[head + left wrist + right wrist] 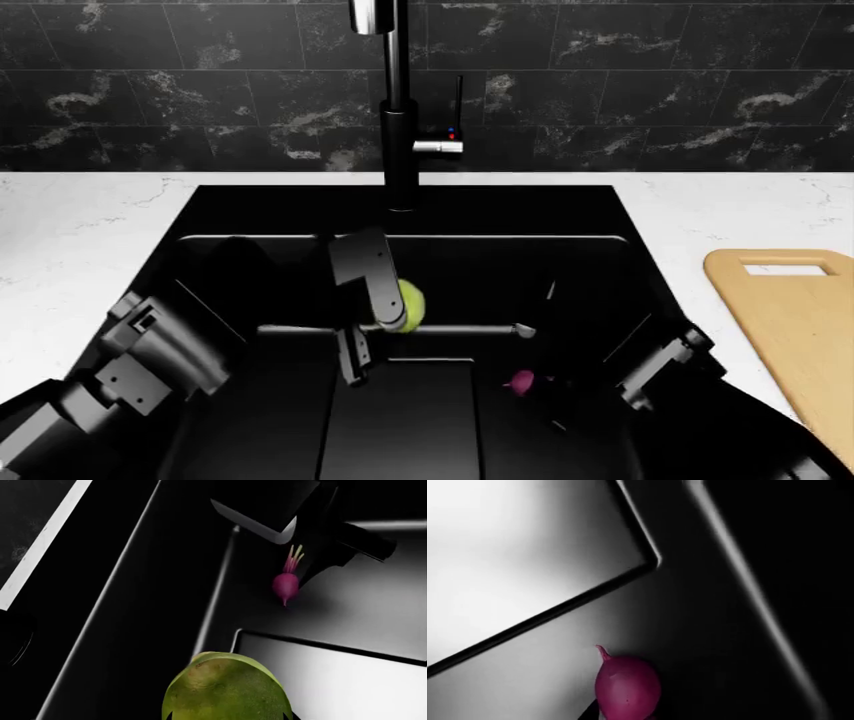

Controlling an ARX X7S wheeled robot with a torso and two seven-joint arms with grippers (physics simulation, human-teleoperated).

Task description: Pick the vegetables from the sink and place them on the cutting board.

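The black sink (214, 225) holds both vegetables. My left gripper (387, 308) is shut on the yellow-green mottled ball (410, 305) and holds it above the sink's floor. The ball fills the space between the jaws in the left wrist view (225, 690). My right gripper (534, 372) is low in the sink's right half, shut on the magenta radish (521, 381). The radish sits between the jaws in the right wrist view (627, 686), root tip pointing away. It also shows in the left wrist view (285, 583). The tan cutting board (787, 330) lies on the counter at the right.
The tall black-and-steel faucet (396, 110) stands behind the sink's middle. White marbled counter (80, 230) lies on both sides, with a dark tiled wall (641, 80) behind. The sink floor has a raised step (333, 675) near both grippers.
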